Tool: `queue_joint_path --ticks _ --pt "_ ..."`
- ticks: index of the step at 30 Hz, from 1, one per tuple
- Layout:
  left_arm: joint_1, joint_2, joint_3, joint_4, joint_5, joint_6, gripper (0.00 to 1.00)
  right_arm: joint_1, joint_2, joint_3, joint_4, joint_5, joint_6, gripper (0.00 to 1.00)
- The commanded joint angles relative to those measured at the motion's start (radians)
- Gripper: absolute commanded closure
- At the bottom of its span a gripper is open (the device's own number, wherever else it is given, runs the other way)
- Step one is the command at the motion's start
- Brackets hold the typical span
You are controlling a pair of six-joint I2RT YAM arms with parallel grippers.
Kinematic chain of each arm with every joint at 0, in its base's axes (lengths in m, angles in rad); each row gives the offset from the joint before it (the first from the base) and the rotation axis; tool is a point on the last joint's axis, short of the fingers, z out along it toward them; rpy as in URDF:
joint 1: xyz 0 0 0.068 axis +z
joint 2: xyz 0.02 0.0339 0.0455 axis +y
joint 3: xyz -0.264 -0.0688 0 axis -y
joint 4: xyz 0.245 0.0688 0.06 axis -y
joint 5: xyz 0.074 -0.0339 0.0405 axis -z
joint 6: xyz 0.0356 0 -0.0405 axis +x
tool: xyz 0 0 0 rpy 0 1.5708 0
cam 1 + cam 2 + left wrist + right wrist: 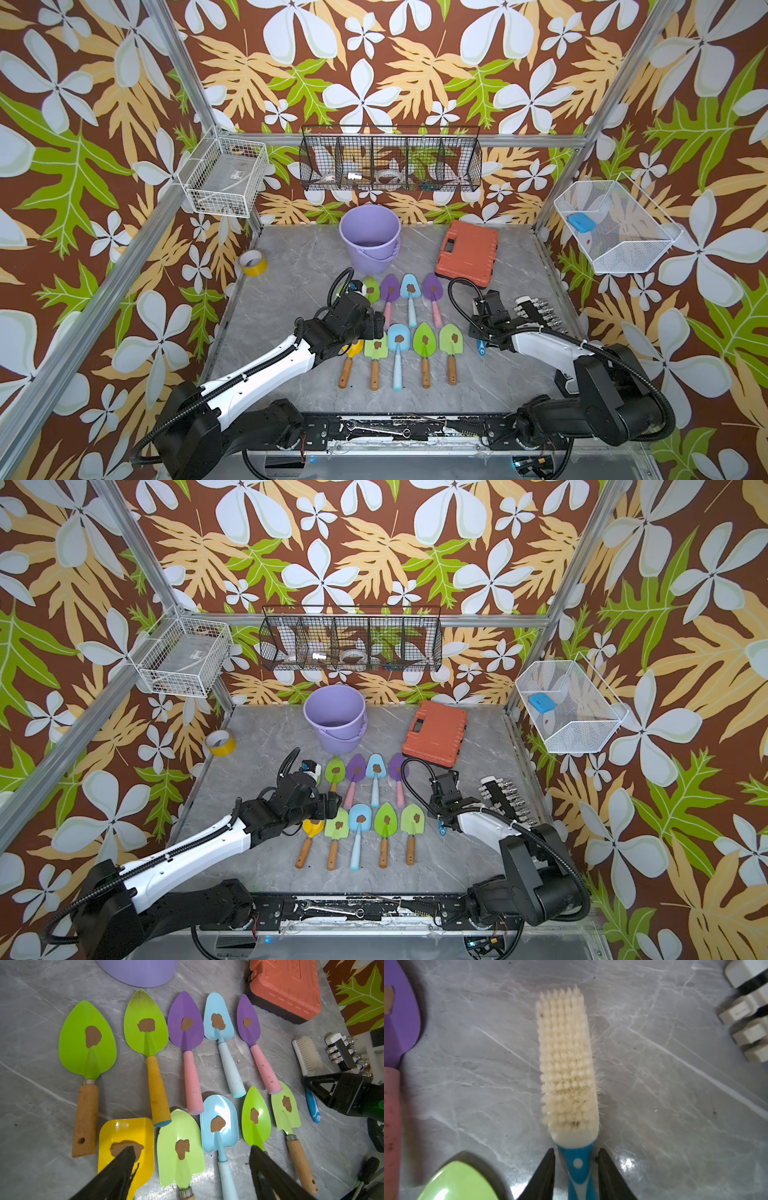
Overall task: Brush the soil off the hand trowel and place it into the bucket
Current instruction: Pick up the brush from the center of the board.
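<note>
Several hand trowels lie in two rows on the grey table, each with a brown soil blob on its blade. My left gripper (193, 1151) hangs open above the front row. Its fingers straddle the pale green trowel (172, 1126) with its soil (182, 1148) and the blue trowel (220, 1109), and one fingertip overlaps the yellow trowel (124, 1132). My right gripper (576, 1153) stands narrowly open astride the blue handle of a white-bristled brush (566, 1059); a thin gap shows beside the handle. The lavender bucket (370, 237) (334, 712) stands upright behind the trowels.
An orange tool case (467, 253) lies at the back right. A socket rack (540, 311) sits just right of the brush. A yellow tape roll (252, 262) is at the back left. Wire baskets hang on the walls, and a wrench (380, 430) lies at the front edge.
</note>
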Motion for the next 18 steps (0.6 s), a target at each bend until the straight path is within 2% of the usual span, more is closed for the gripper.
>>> queue_joint_path --ticks 1,8,18 --pt "-0.001 -0.004 -0.005 0.021 -0.013 -0.005 0.13 0.001 0.020 0.005 0.013 0.035 -0.006 0.67" --pt "-0.001 -0.010 -0.020 0.030 -0.012 -0.007 0.13 0.001 0.047 0.001 0.028 0.033 0.001 0.71" --pt "-0.001 -0.001 -0.025 0.055 0.000 -0.012 0.13 0.001 0.055 0.003 0.032 0.026 -0.001 0.94"
